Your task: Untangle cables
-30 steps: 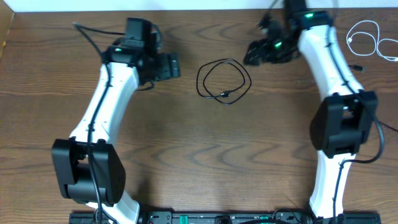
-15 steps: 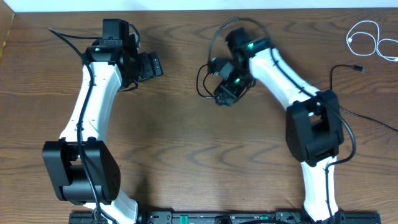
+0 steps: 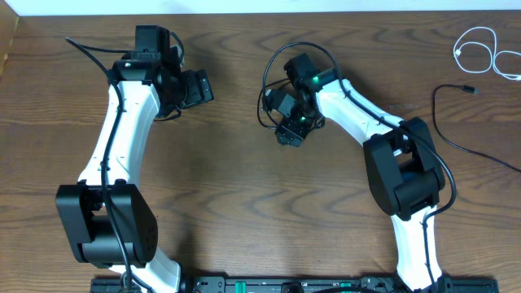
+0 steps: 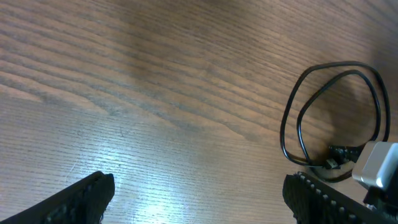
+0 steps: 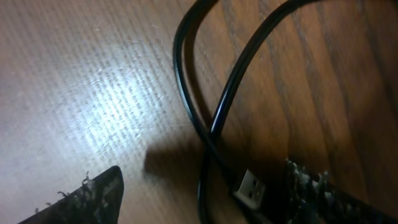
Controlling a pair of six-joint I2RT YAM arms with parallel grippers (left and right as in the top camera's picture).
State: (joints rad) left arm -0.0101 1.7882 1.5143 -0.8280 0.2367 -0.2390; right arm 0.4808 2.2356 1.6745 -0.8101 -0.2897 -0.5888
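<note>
Thin black cable [image 3: 261, 104], glossy and round, lies in a doubled oval loop at upper centre of the grained brown wooden table [image 3: 244, 212]. Its strands cross, and its silver USB plug [image 5: 250, 186] points to the lower right of the right wrist view. The right gripper [image 3: 287, 133], arm bent at the elbow, tips down over the plug, fingers wide and holding nothing. The left gripper [image 3: 199, 85], at upper left, gapes wide toward the loop. A thin white cable [image 3: 475, 31] coils at upper right.
</note>
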